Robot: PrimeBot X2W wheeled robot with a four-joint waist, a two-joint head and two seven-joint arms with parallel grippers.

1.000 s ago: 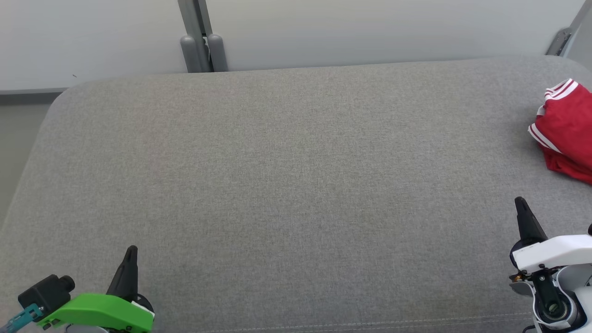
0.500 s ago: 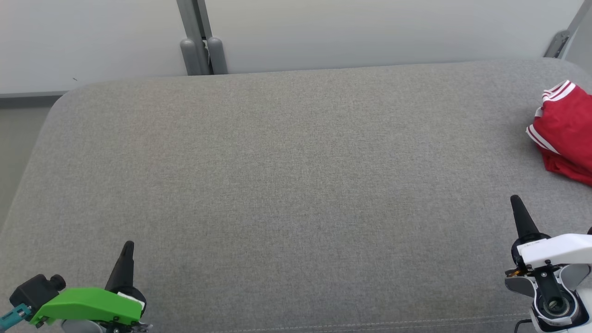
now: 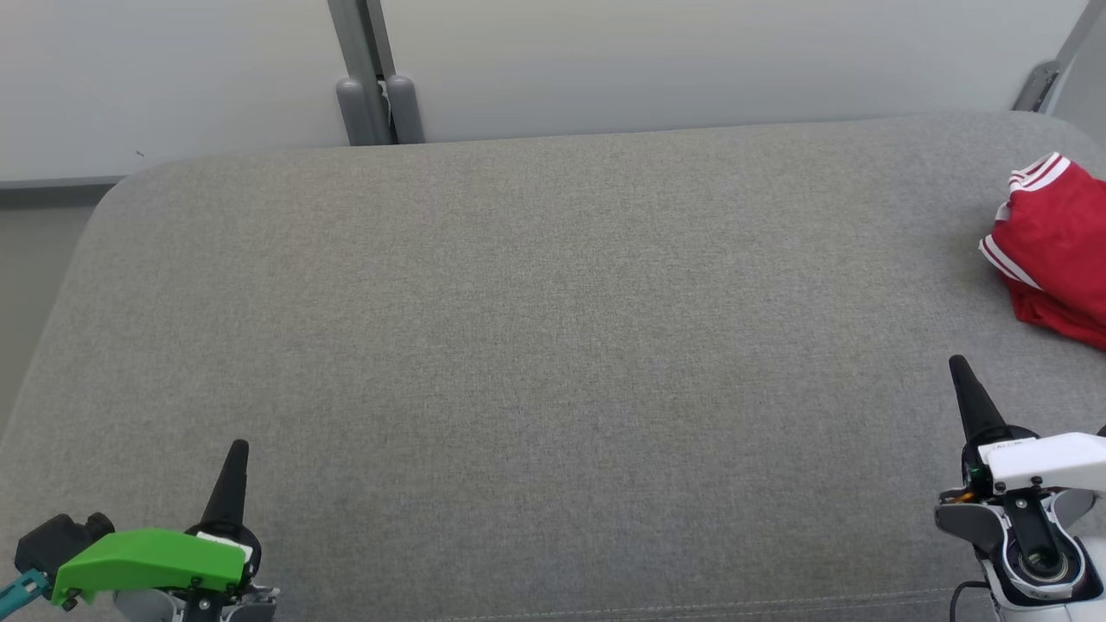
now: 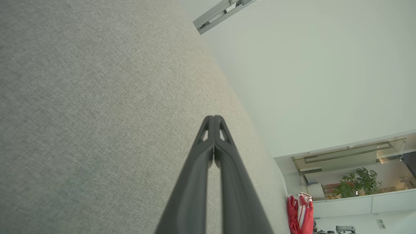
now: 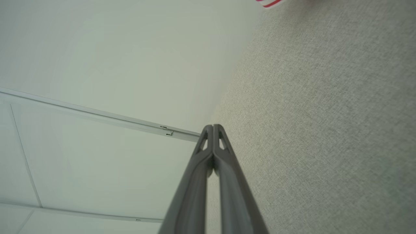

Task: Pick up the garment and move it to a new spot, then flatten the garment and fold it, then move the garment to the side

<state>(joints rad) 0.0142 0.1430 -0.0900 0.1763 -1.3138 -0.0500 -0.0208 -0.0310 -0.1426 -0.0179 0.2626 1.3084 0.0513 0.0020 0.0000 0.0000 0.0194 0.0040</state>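
Since they hold nothing, the left pincer (image 3: 236,451) and right pincer (image 3: 957,368) are pinched shut, low over the gray cushion (image 3: 518,345); the garment (image 3: 1050,246) sits bunched at its right edge, well apart.

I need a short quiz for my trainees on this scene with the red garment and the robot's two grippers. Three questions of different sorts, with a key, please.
1. True or false: the garment lies bunched up at the far right of the grey cushion, touching neither gripper.
2. Multiple choice: the fingers of the left gripper are A) wide open, B) shut on nothing, C) shut on the garment.
3. Short answer: in the head view, which gripper is nearer the garment?

Key: 1 true; 2 B; 3 the right gripper.
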